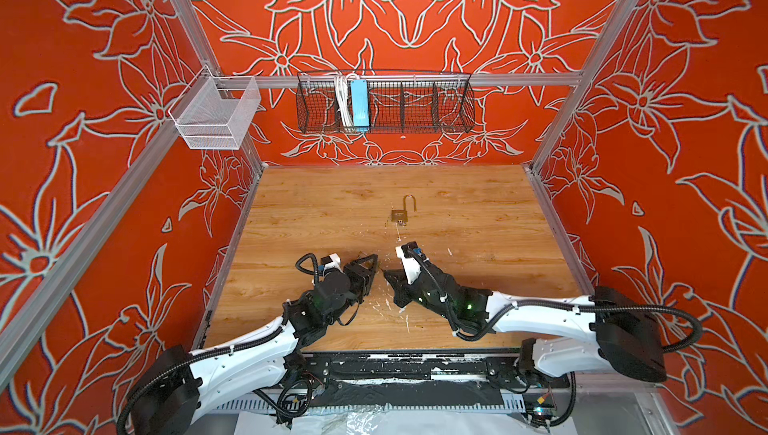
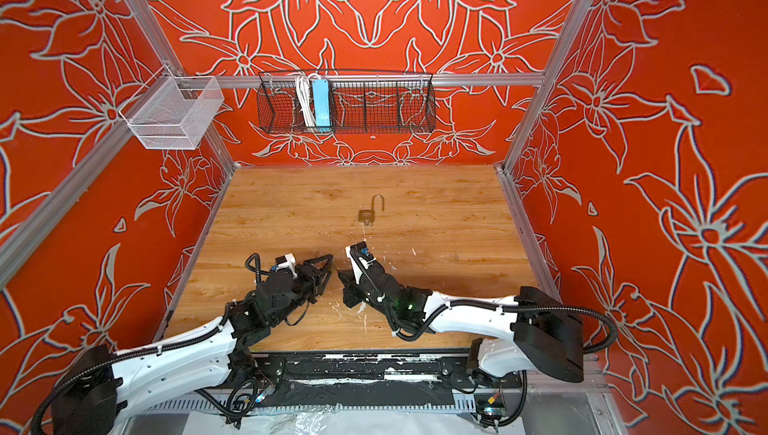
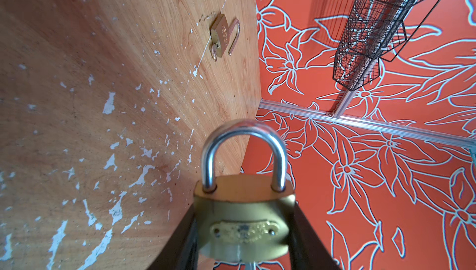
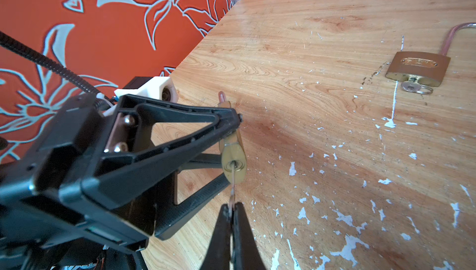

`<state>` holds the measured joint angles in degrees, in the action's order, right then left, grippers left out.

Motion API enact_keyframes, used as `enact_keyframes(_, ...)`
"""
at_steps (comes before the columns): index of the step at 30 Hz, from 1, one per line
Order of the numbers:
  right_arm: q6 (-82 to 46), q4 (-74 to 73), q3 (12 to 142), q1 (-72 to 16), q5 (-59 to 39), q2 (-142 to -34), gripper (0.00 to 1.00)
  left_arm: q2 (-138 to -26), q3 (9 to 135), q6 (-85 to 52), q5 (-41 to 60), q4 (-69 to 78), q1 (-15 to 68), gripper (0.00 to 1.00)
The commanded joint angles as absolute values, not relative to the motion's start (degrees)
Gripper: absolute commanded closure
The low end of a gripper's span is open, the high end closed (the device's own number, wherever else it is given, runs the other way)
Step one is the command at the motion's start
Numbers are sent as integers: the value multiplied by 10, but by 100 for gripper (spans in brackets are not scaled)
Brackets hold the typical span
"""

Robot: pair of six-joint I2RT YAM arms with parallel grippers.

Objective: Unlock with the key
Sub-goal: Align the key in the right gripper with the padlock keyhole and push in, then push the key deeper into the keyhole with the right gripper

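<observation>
Left gripper clamping padlock, right gripper pinching key (in keyhole), second padlock beyond, tabletop edges distant

The held padlock was blurred in the left wrist view, its nameplate lettering unreadable and its lower edge just inside the picture's edge. The key had its bow hidden between the fingers of the right gripper. The shackle of the second padlock ran off the edge of the right wrist view.
</observation>
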<state>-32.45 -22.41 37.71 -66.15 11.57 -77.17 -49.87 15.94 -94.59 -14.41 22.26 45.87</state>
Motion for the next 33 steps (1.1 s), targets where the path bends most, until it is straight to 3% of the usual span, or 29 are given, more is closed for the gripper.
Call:
enact_keyframes(1,-335,-247,388,-664,124,-778,100,-486,160,-947,-146,253,463,100)
enact_keyframes(13,-339,-273,393,-656,122,-794,100,-490,153,-948,-135,276,463,100)
enact_keyframes(33,-350,-365,364,-593,35,-804,100,-490,157,-890,-81,314,463,100)
